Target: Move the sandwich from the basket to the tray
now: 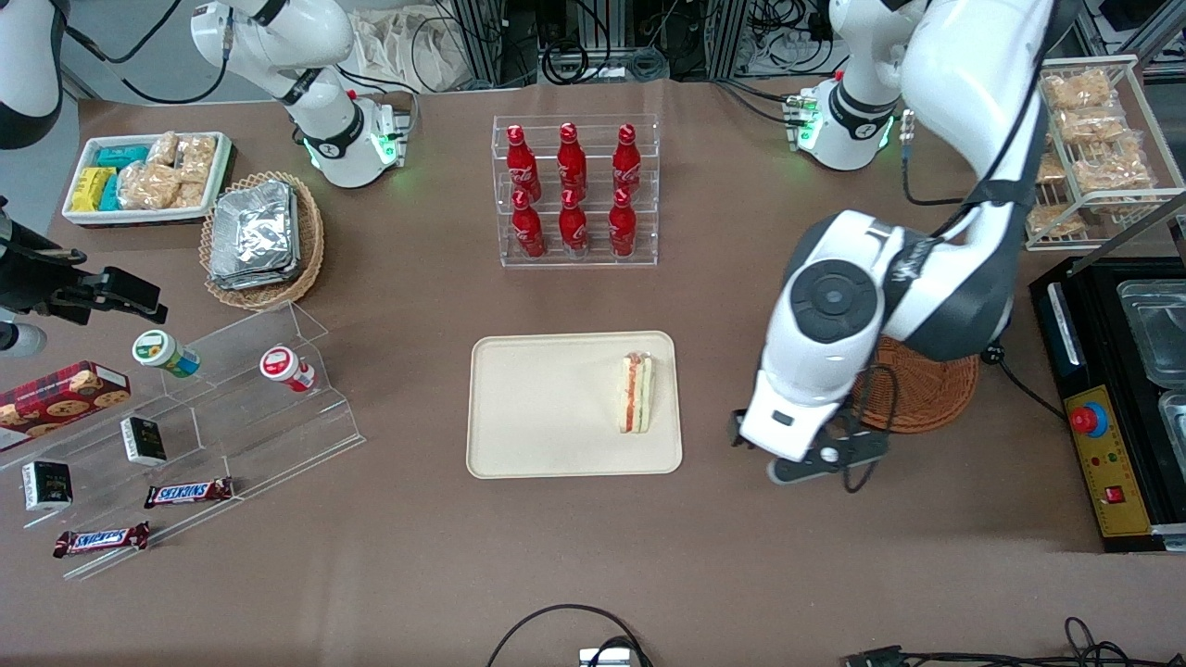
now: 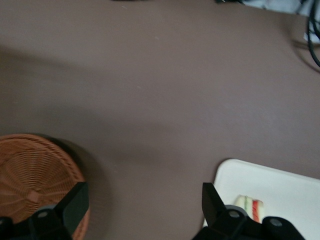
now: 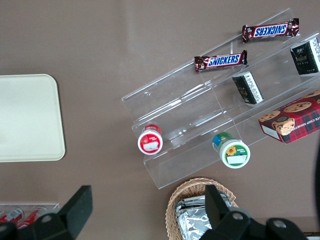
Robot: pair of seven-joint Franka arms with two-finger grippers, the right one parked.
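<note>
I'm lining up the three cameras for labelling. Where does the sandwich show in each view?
Front view: the sandwich lies on the tray, at the tray's end toward the working arm.
Left wrist view: the sandwich peeks out on the tray, beside one finger of the open gripper.
Right wrist view: not in it; only a bare part of the tray shows.
Shared landmark: the tray.

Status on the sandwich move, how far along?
Looks done: the sandwich lies on the tray, and the basket shows no contents in the wrist view. In hand: nothing; the gripper hangs over bare table between tray and basket, jaws open. Left: probably only retracting the arm.
</note>
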